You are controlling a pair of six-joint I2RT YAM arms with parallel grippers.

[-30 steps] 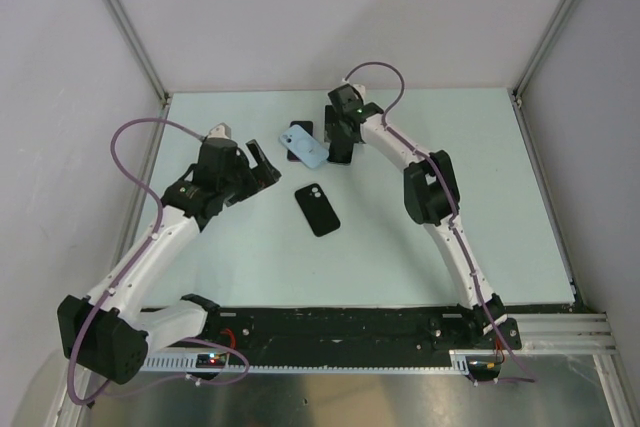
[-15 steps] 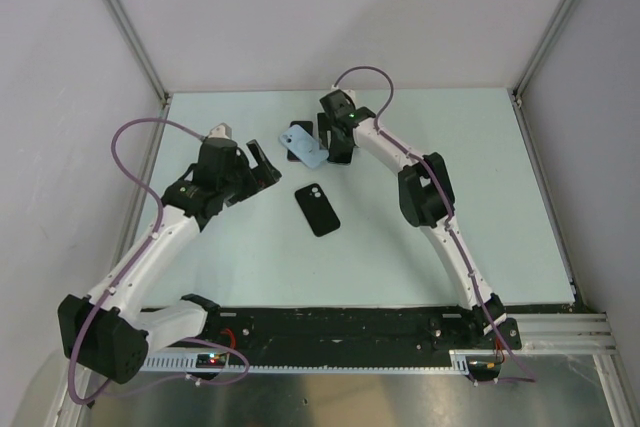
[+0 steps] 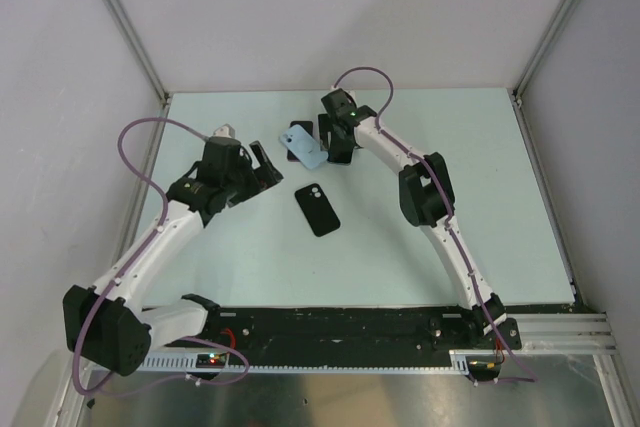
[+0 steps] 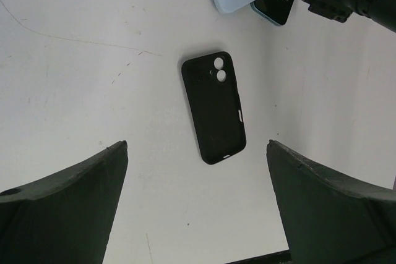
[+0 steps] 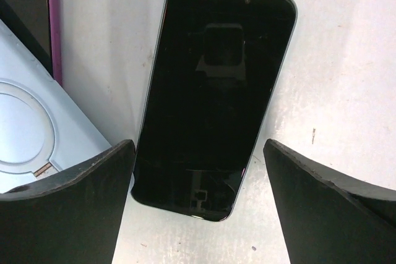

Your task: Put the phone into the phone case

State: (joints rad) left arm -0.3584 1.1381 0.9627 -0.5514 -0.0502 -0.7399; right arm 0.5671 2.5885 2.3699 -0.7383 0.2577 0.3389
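Observation:
A phone with a dark screen and a teal rim lies face up on the table. My right gripper is open, one finger on each side of the phone's near end. In the top view that gripper hides most of the phone. A black phone case lies alone, open side up, at the table's middle. In the left wrist view it shows two camera holes. My left gripper hangs open above the table, to the left of the case's far end and holding nothing.
A light blue case with a round ring lies just left of the phone, partly over a pink-edged phone. In the right wrist view the blue case touches my left finger's side. Walls enclose the table.
My right gripper has shifted a little to the left over the phone, and its jaws have narrowed slightly. My left arm has moved slightly. The phone and cases lie where they were.

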